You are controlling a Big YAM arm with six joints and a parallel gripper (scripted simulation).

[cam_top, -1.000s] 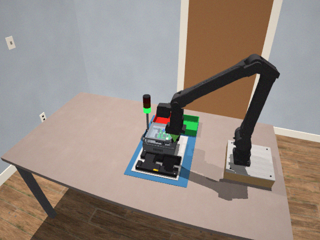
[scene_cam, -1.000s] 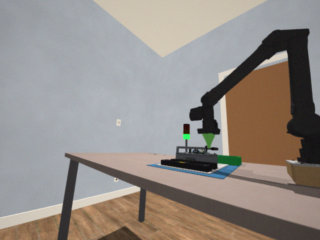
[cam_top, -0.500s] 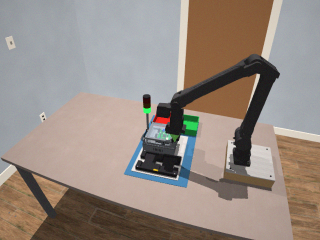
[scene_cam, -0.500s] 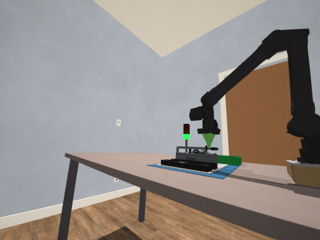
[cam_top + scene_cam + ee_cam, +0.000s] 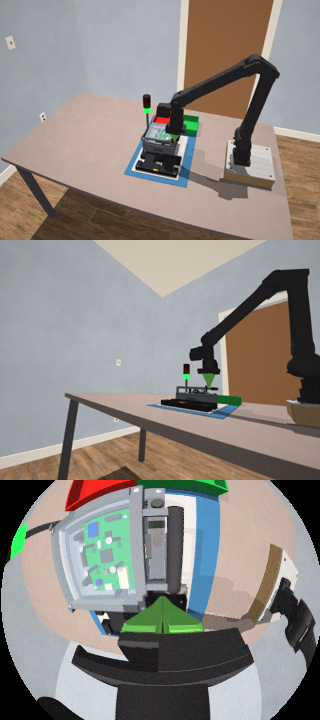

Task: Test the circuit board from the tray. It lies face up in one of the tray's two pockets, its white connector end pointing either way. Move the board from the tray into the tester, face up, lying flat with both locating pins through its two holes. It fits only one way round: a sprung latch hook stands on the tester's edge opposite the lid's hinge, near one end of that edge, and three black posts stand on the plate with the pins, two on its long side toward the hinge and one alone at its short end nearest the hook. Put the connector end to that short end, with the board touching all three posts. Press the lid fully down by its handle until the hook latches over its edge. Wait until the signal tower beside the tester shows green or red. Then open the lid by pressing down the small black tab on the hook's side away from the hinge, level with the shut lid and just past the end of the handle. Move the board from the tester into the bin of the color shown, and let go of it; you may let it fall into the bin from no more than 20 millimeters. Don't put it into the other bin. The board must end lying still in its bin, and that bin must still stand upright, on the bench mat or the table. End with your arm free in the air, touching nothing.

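The green circuit board lies in the grey tester under the shut clear lid. The signal tower beside the tester shows green; it also shows in the exterior view. My gripper is shut and empty, its green fingertips pointing down at the tester's edge away from the hinge, by the handle and the hook end. In the exterior view the fingertips stand just above the small black tab. In the wrist view the fingertips sit at the near end of the handle.
The black tray lies in front of the tester on the blue mat. My arm's base block stands at right.
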